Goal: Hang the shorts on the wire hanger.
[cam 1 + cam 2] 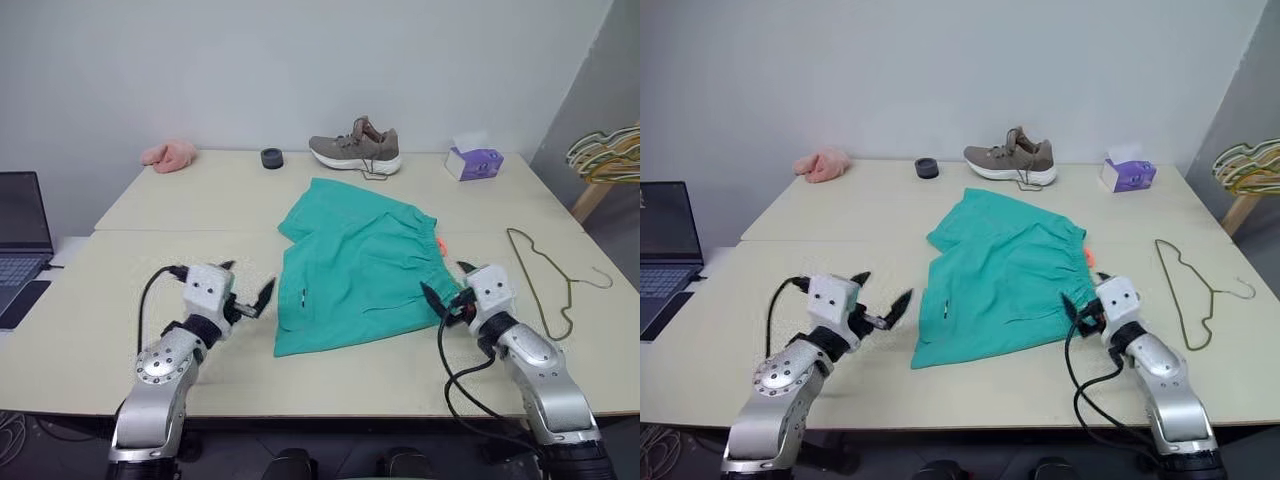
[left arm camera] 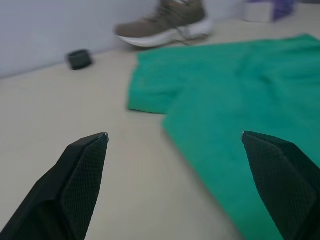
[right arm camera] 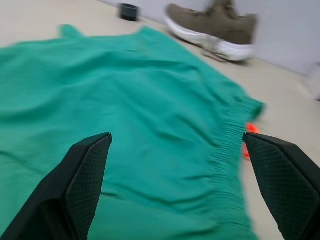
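Observation:
The teal-green shorts (image 1: 350, 260) lie flat in the middle of the table, their gathered waistband toward the right with a small orange tag (image 3: 248, 131) beside it. To their right the thin olive wire hanger (image 1: 545, 280) lies flat on the tabletop. My left gripper (image 1: 248, 283) hovers open just left of the shorts' near left edge, pointing toward them. Pointing inward at the waistband's near end, my right gripper (image 1: 447, 283) is open as well. Between both pairs of fingers there is nothing but the fabric lying beyond them, as the left wrist view (image 2: 174, 135) and right wrist view (image 3: 177, 135) show.
A brown shoe (image 1: 357, 148), a small black round object (image 1: 272, 157), a pink cloth (image 1: 168, 155) and a purple tissue box (image 1: 473, 160) line the table's far edge. A laptop (image 1: 20, 230) sits off the left side. Bunched pale hangers (image 1: 605, 155) hang at the right.

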You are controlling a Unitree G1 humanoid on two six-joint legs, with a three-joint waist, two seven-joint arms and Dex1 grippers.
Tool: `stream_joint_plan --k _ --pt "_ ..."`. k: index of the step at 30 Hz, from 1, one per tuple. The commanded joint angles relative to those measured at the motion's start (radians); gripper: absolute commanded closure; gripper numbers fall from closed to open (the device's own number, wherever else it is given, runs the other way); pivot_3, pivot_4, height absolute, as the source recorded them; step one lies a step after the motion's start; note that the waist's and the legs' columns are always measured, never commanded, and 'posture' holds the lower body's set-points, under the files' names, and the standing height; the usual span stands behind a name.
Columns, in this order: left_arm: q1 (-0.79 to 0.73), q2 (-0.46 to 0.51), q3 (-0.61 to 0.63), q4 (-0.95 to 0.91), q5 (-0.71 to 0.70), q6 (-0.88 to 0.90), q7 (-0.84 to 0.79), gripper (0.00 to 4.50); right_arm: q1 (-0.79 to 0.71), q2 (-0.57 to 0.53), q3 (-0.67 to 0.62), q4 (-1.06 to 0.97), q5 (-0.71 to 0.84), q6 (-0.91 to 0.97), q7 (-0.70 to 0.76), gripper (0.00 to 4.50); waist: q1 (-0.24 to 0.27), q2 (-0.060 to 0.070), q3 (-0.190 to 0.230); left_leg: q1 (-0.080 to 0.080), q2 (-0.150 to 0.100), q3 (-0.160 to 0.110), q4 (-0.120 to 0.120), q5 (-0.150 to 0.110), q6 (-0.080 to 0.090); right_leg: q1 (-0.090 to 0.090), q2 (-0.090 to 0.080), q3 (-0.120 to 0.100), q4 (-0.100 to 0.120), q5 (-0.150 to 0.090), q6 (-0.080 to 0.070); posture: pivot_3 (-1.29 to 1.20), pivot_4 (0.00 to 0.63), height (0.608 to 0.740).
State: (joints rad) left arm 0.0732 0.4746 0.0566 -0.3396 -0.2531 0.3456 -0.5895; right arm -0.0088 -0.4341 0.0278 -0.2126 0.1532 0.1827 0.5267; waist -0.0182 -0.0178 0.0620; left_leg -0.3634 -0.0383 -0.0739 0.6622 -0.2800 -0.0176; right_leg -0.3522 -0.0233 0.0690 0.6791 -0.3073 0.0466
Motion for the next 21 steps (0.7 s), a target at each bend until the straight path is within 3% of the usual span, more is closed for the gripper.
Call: stream_joint_plan --k 1,4,8,16,20,21 --pt "0.024 0.103 -0.053 -0.074 -0.06 0.061 -0.162 0.0 0.008 -0.06 -0.004 -0.089 0.076 0.004 0.126 0.02 -0.007 0.0 0.0 0.0 0.0 0.0 0.0 0.0 0.0 0.0 0.0 0.0 0.0 0.0 0.0 -0.05 0.0 0.74" --pt "0.026 0.199 -0.113 -0.058 -0.019 0.051 -0.241 0.0 0.024 -0.119 0.006 -0.151 0.123 0.053 0.205 0.02 -0.012 0.001 0.0 0.0 0.001 -0.001 0.0 0.0 0.0 0.0 -0.001 0.0 0.0 -0.001 -0.001 -0.06 0.0 0.74" --pt "-0.017 0.249 -0.176 -0.02 0.041 0.026 -0.272 0.0 0.044 -0.194 0.017 -0.229 0.174 0.13 0.285 0.02 -0.015 0.002 0.0 0.001 0.003 -0.001 0.0 0.0 0.0 0.0 0.0 -0.001 0.0 -0.002 -0.002 -0.08 0.0 0.74" --pt "-0.123 0.249 -0.281 0.138 0.23 -0.1 -0.237 0.0 0.073 -0.274 0.043 -0.255 0.106 0.095 0.324 0.02 -0.018 0.002 0.0 0.001 0.004 0.0 0.0 0.0 0.0 -0.001 0.001 -0.001 -0.001 -0.004 0.001 -0.12 0.0 0.74" --pt "-0.141 0.248 -0.299 0.18 0.25 -0.121 -0.253 0.0 0.095 -0.293 0.046 -0.223 0.03 0.031 0.307 0.02 -0.02 0.003 -0.002 0.001 0.004 0.0 0.0 0.0 0.0 -0.001 0.001 -0.001 -0.001 -0.003 -0.001 -0.14 0.0 0.74" --pt "-0.142 0.25 -0.302 0.188 0.256 -0.13 -0.255 0.18 0.097 -0.299 0.047 -0.211 0.009 0.016 0.304 0.0 -0.021 0.003 -0.002 0.001 0.004 0.0 0.0 0.0 0.0 -0.001 0.001 -0.001 -0.001 -0.003 -0.001 -0.14 0.0 0.74"
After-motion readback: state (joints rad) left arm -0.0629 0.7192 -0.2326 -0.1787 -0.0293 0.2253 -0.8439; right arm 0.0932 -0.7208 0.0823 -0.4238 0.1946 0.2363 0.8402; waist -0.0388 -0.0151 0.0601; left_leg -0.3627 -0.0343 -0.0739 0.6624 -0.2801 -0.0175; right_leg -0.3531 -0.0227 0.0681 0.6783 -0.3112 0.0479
